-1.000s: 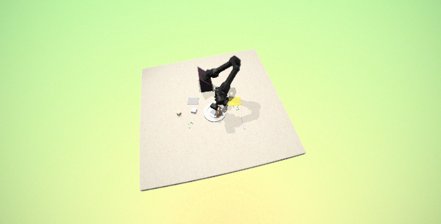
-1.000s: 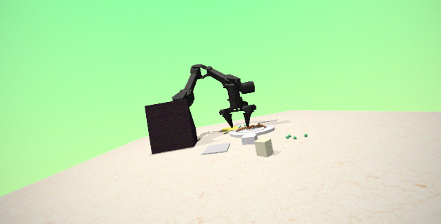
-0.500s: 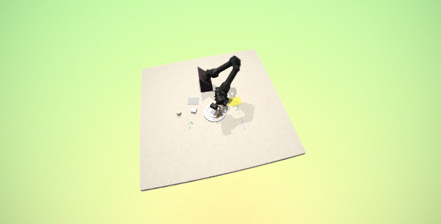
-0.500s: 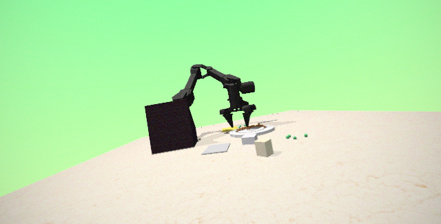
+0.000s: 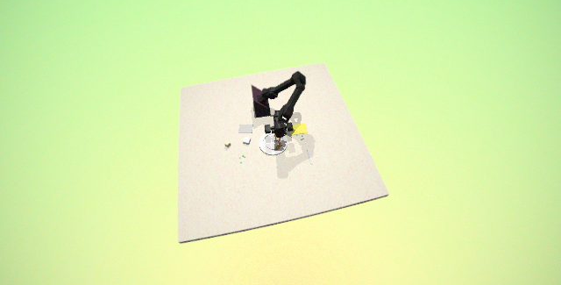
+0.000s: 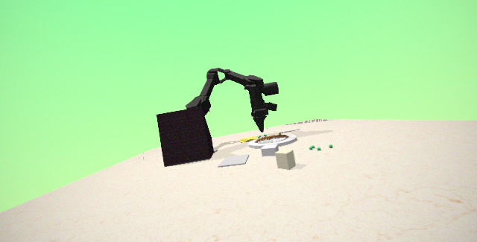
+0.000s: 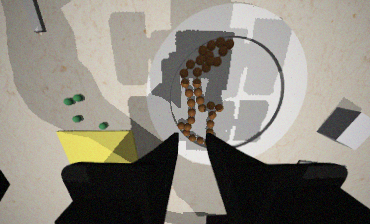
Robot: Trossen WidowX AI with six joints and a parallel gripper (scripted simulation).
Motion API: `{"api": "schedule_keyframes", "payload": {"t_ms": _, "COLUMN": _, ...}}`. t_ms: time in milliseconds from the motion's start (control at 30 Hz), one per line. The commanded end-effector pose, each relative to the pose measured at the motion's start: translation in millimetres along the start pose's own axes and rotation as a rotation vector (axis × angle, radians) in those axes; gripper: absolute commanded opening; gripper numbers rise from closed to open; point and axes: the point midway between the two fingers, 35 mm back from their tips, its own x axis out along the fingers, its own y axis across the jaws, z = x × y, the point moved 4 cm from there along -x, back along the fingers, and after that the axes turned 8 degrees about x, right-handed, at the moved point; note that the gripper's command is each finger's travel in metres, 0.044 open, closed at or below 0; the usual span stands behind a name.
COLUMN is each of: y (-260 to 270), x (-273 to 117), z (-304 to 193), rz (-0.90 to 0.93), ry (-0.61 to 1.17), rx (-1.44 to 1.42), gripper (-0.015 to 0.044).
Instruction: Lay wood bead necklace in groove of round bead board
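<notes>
The round white bead board [image 5: 262, 146] [image 6: 257, 146] [image 7: 295, 75] has a thin dark circular groove [image 7: 283, 85]. The brown wood bead necklace [image 5: 277, 147] [image 6: 272, 137] [image 7: 209, 59] lies on its left half in the wrist view. Its beads are bunched at the top; below, two strands run down inside the ring and join near the lower left of the groove. The right side of the groove holds no beads. My gripper [image 5: 279, 136] [image 6: 261, 131] [image 7: 192, 136] is partly open, with nothing seen between its fingertips. It hangs above the board, over the necklace's lower end in the wrist view.
A yellow sheet [image 5: 300, 129] [image 7: 93, 145] and small green balls [image 7: 77, 118] lie beside the board. A white block [image 6: 269, 150] [image 7: 358, 131], a beige block [image 6: 285, 159], a grey flat plate [image 6: 234, 161] and more green balls [image 6: 318, 148] are on the other side. A dark box [image 6: 184, 138] stands by the arm's base.
</notes>
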Motion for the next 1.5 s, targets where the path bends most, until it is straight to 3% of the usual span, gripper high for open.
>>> {"api": "schedule_keyframes", "payload": {"t_ms": 0, "y": 1, "x": -8, "z": 6, "rz": -0.002, "ry": -0.007, "rx": 0.223, "gripper": 0.012}}
{"api": "schedule_keyframes", "payload": {"t_ms": 1333, "y": 1, "x": 32, "z": 6, "rz": 0.0, "ry": -0.006, "rx": 0.223, "gripper": 0.012}}
{"api": "schedule_keyframes", "payload": {"t_ms": 1467, "y": 2, "x": 29, "z": 7, "rz": 0.0, "ry": -0.005, "rx": 0.215, "gripper": 0.0015}}
